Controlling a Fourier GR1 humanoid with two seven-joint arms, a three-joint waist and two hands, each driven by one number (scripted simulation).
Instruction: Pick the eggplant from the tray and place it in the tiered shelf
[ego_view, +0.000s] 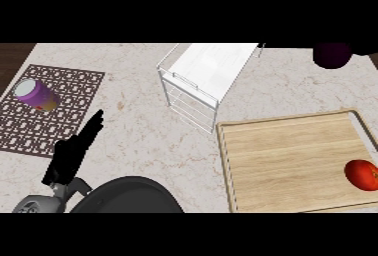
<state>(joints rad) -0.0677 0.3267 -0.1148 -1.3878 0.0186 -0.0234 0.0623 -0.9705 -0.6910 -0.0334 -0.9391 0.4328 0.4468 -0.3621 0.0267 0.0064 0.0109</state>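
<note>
Eggplant (331, 54) was at the upper right of the frame, off the wooden tray (295, 165), apparently held by the right hand (367, 48), which was dark and mostly cut off at the edge, so I couldn't tell its fingers. Left hand (74, 152) rested at lower left, fingers straight, released. My read: the eggplant is light, smooth-skinned, slightly slippery and firm, best gripped around the fat middle; the white tiered shelf (199, 75) sat at upper centre.

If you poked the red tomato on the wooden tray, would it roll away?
Probably: the round red tomato looks smooth, so a poke could set it rolling. The light wooden tray has a raised rim that would likely stop it. Its shiny skin may be slippery.
</note>
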